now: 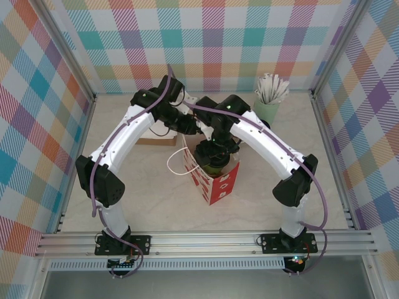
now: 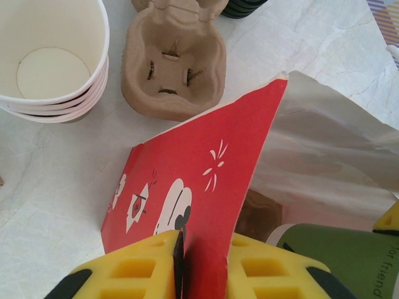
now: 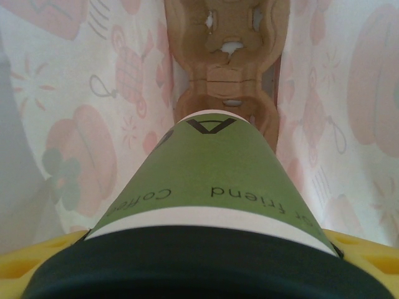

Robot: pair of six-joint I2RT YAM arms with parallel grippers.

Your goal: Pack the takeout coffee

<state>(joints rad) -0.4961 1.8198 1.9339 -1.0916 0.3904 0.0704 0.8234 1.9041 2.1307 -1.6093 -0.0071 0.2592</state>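
A red paper bag (image 1: 217, 185) stands open at the table's middle. My left gripper (image 2: 202, 265) has its yellow pads on either side of the bag's red wall (image 2: 199, 180), shut on it at the rim. The takeout coffee (image 3: 212, 180), a green cup with a black lid (image 3: 206, 268), hangs inside the bag in my right gripper (image 3: 206, 277), whose yellow fingers (image 3: 368, 255) close on it just under the lid. Below the cup, a brown cardboard carrier (image 3: 227, 62) lies on the bag's floor. The cup's green side (image 2: 336, 255) also shows in the left wrist view.
A stack of cream-lined cups (image 2: 53, 62), a second cardboard carrier (image 2: 171, 62) and black lids (image 2: 243, 6) sit behind the bag. A pale-mint cup of white sticks (image 1: 268, 103) stands at the back right. The bag's white handle (image 1: 174, 163) hangs out to the left.
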